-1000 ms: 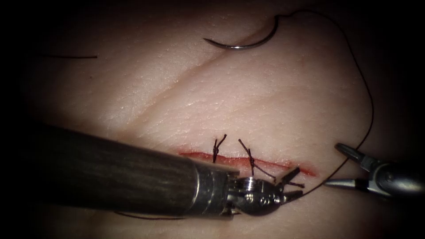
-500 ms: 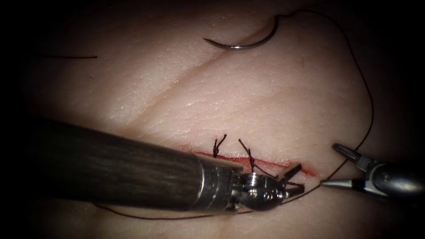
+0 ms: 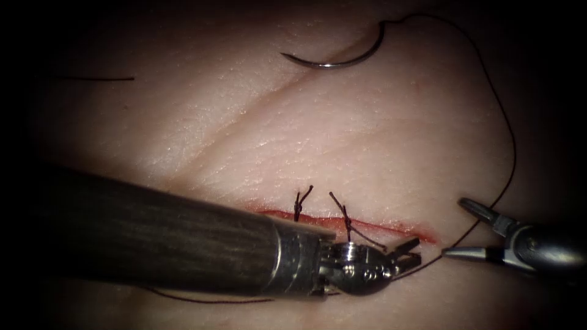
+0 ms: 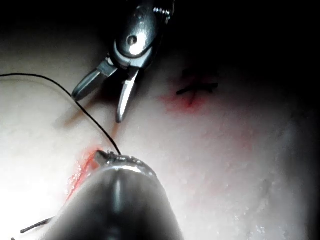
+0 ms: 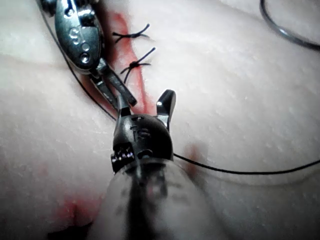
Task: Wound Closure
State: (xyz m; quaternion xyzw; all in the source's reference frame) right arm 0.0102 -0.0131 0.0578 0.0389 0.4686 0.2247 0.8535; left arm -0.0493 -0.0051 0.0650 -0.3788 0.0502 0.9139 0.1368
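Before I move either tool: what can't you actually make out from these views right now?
- Whether the left tool grips the thread or the tissue: its fingers are small and dark at the cut's right end in the endoscope view.
- The thread's run under the left tool's shaft.
- The needle's thread end, lost in shadow.
- The right tool, open, holds nothing.

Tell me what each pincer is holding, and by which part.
Right pincer: open, holding nothing. Left pincer: the thread meets its tip by the cut's right end; a grip cannot be told. The needle lies free on the tissue.
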